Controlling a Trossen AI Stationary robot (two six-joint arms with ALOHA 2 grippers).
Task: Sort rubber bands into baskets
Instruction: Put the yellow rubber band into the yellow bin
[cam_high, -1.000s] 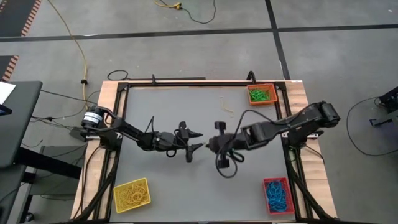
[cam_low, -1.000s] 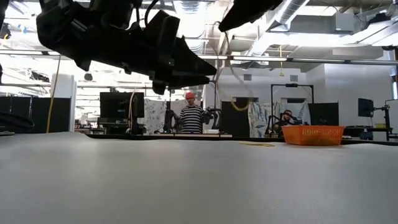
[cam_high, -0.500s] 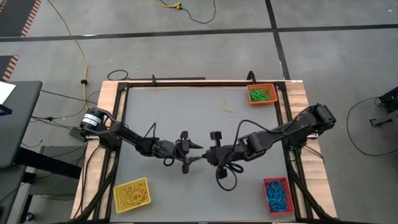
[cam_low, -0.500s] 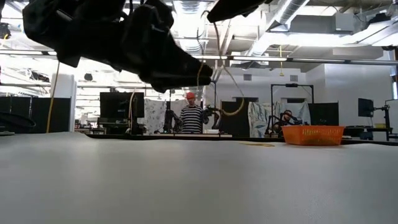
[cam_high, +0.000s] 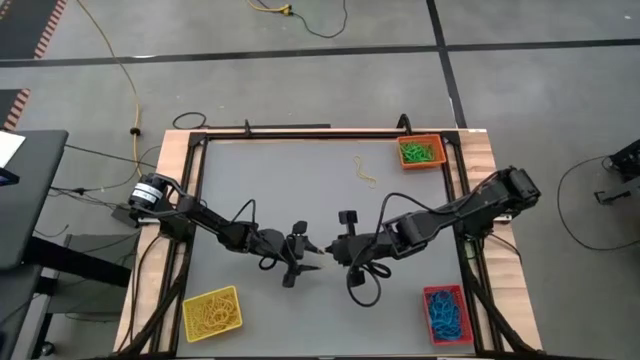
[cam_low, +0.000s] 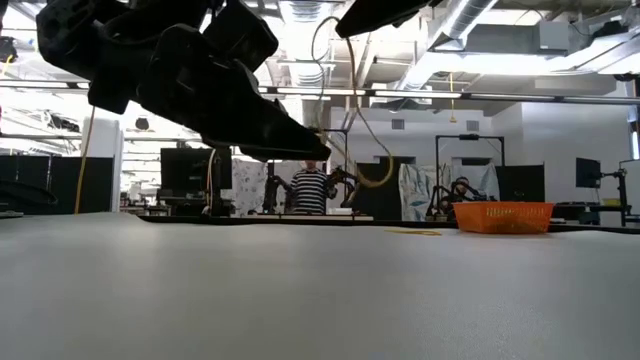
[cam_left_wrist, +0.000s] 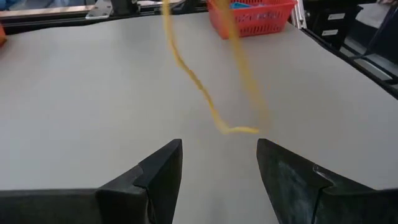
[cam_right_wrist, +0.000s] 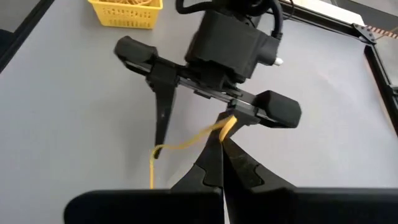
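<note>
Two arms meet mid-counter. High view: left pincer (cam_high: 303, 254) has swung nearer since a second ago. Low view: yellow rubber band (cam_low: 352, 120) dangles. Right wrist view: right pincer (cam_right_wrist: 219, 142), pressed together, pinches it; left pincer stands spread. Likely a handover toward the yellow basket (cam_high: 211, 312).

No legible text, label, brand, number or sign found on any surface inspected. Markings in the room behind the table are too small and indistinct to be read.
</note>
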